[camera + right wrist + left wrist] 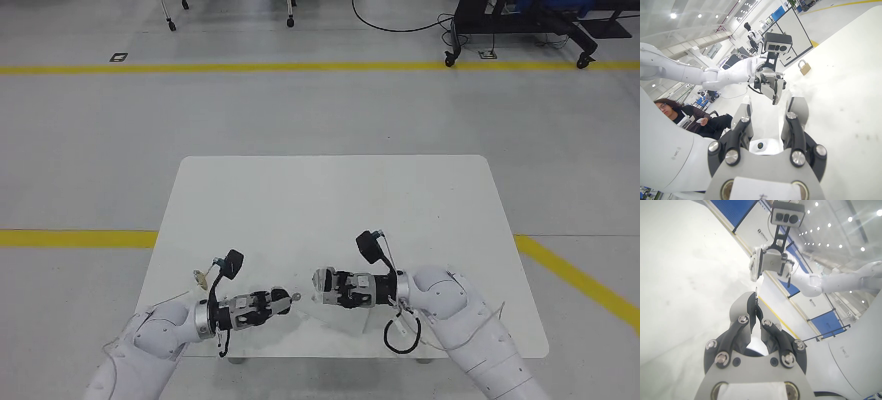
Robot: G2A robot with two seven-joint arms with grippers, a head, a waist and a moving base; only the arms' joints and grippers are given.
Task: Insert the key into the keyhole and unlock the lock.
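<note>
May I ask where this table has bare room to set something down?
The far half of the table is bare, edge to edge. Crowded: the near edge, with left hand facing right hand, padlock beside the left arm.

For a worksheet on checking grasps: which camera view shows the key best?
Left wrist view: the key sticks out close up, edge-on, from the shut left gripper. The top view and right wrist view show just a tiny sliver at that gripper's tip.
</note>
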